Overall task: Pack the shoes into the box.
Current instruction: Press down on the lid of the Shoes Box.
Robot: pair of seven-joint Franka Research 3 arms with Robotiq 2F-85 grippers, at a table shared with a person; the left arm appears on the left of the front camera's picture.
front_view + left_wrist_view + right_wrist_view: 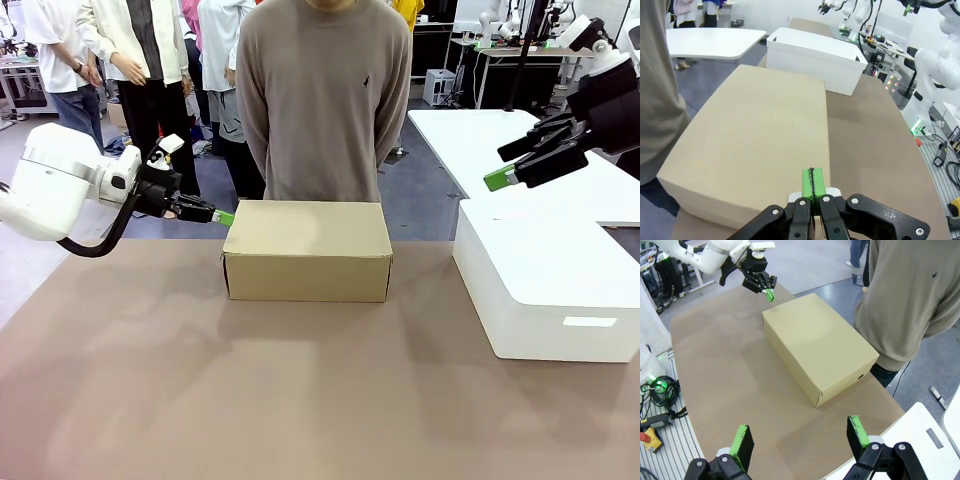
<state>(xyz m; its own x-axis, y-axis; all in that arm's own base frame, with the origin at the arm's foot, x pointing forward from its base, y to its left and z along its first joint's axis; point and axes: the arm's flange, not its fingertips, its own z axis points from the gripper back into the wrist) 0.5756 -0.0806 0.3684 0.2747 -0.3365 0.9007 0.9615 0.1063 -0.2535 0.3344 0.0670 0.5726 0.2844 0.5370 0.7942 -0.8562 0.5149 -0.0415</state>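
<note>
Opening step, by my reading: counter [300,400] carries the box [308,250], mid-far side before the person, lid down. Left gripper [222,217], fingers together, sits at the box's left top edge. Right gripper [802,437] hangs high, fingers apart. Next: lift the lid.

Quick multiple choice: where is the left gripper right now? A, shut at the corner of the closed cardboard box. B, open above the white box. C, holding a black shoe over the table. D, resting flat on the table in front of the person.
A: the left gripper has its green pads pressed together at the top corner of the cardboard box, whose lid is down.
</note>
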